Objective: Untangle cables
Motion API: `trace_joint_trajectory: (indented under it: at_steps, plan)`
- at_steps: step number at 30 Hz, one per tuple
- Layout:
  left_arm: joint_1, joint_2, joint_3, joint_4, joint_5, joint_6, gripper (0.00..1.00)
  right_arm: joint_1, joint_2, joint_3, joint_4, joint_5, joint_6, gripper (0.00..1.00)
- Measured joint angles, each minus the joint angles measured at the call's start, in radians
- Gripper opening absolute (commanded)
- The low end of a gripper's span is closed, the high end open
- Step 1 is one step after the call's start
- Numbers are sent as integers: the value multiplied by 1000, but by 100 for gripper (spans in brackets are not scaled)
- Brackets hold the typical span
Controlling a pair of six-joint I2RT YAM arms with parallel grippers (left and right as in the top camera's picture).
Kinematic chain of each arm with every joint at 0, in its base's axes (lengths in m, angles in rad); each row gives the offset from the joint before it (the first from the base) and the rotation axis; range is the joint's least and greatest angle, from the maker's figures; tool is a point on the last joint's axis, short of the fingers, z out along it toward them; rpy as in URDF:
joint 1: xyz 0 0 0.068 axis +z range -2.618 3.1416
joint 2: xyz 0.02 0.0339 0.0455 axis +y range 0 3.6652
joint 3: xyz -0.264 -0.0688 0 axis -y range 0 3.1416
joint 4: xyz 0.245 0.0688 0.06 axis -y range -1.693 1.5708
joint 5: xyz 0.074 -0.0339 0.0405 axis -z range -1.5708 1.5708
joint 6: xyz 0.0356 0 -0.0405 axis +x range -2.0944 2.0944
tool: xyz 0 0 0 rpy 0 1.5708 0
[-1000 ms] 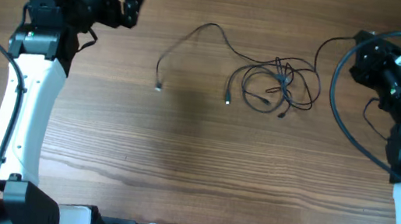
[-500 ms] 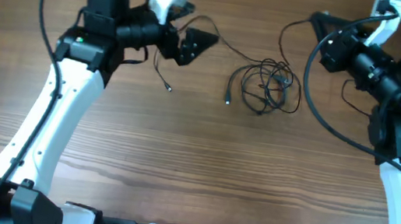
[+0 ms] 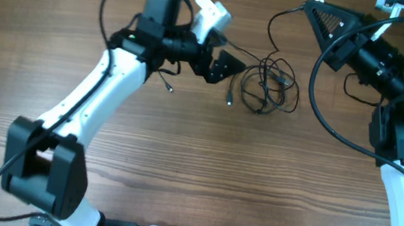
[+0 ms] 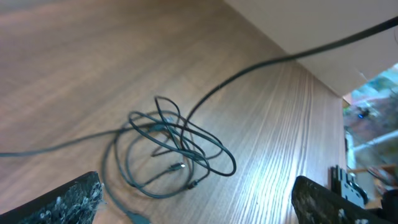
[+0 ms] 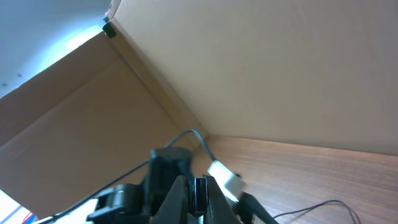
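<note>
Left arm has swung in from the far-left corner. The left fingers [image 3: 225, 64] now sit just left of the thin black cables [image 3: 269, 87], spread wide and holding nothing.

The right fingers [image 3: 313, 7] have moved left and toward the far edge, pinched shut on one strand. It rises off the tangle and crosses the left wrist view diagonally.

The tangle lies on the brown wood-grain worktop [image 3: 179, 165] between the arms and is tighter than a second ago, its right side drawn in.

Another strand runs left, partly hidden under the left fingers — its plug end [image 3: 167, 87] has shifted slightly right. A second plug end [image 3: 229, 99] at the tangle's left hasn't moved.

Thick black arm cable [image 3: 312, 81] loops just right of the tangle. A beige panel [image 5: 280, 74] fills much of the right wrist view.
</note>
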Motion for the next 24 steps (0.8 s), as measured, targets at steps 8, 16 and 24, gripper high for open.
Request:
trace_joint_trajectory:
  at_steps: [8, 16, 24]
  plan:
    - [-39, 25, 1, 71, 2, 0, 99, 0, 0, 0, -2, -18, 8, 5]
    - [-78, 25, 1, 97, 64, 0, 98, 0, 0, 0, -4, -25, 8, 5]
    - [-145, 25, 1, 188, 90, -2, 86, 0, 0, 0, -4, -48, 15, 4]
